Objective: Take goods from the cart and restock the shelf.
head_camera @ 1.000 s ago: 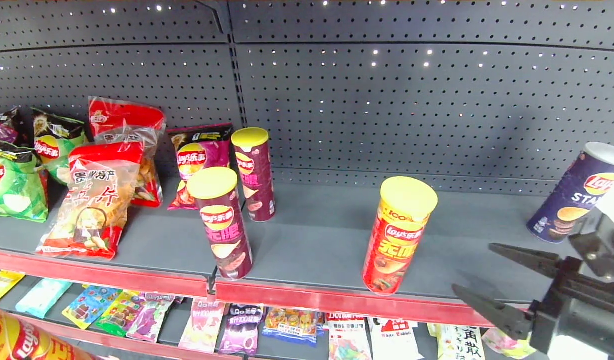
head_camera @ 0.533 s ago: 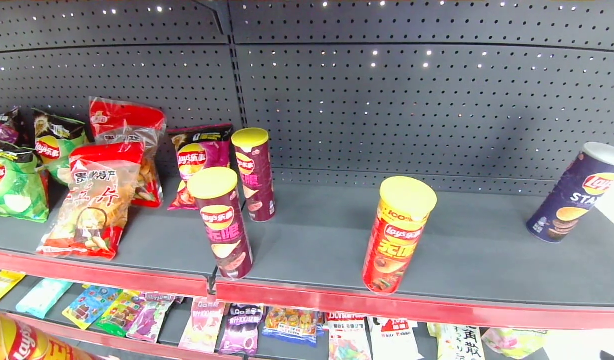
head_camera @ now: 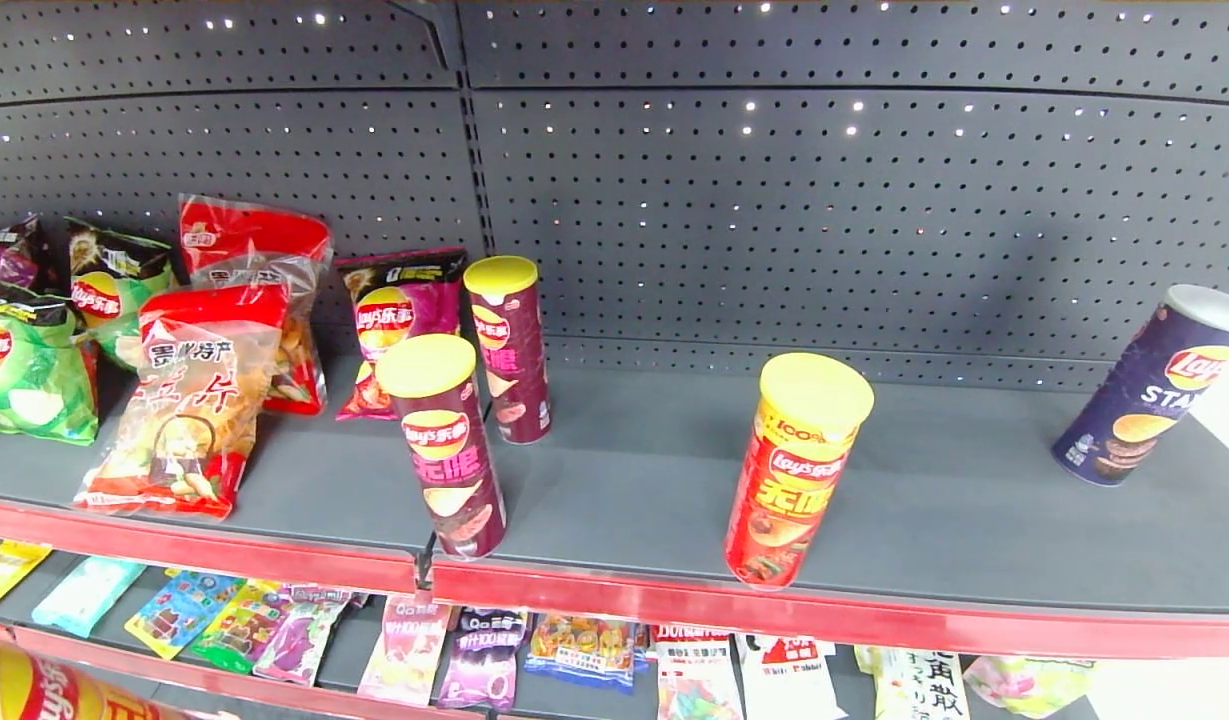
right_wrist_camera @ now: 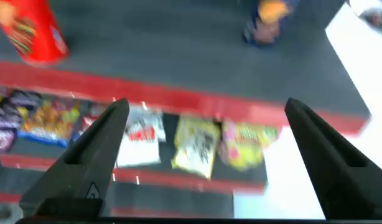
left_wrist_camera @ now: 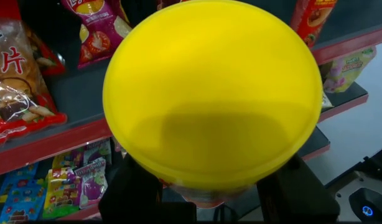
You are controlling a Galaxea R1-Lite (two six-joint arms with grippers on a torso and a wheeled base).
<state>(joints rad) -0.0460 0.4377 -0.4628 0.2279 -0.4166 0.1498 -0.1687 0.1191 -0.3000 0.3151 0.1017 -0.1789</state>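
Restocking is at the carry stage. The left end effector (left_wrist_camera: 213, 198) is clamped on a yellow-lidded can (left_wrist_camera: 213, 106), one finger on each side of the body just under the lid. The can sits low on the robot's left, in front of the shelf (head_camera: 654, 470) and below its red lip (head_camera: 674, 600), so it is not yet on the shelf. The right end effector (right_wrist_camera: 206, 106) is spread wide and empty, facing the lip near the right end.

Recommended handling:
- Raise the can above the lip before moving it inward.
- Aim for the bare stretch between the red can and the dark blue can, which looks the roomiest gap.
- Keep well apart from both neighbours, because tall narrow cans are likely to topple at a nudge.
- Seat the base flat before releasing, then back straight out.

Orientation: the lid squarely faces the wrist camera, so the long axis runs along that line of sight, with the base pointing away towards the lower shelves. I judge the can to be tilted with its lid end back towards the robot, so it will need righting. The exact angle cannot be read.
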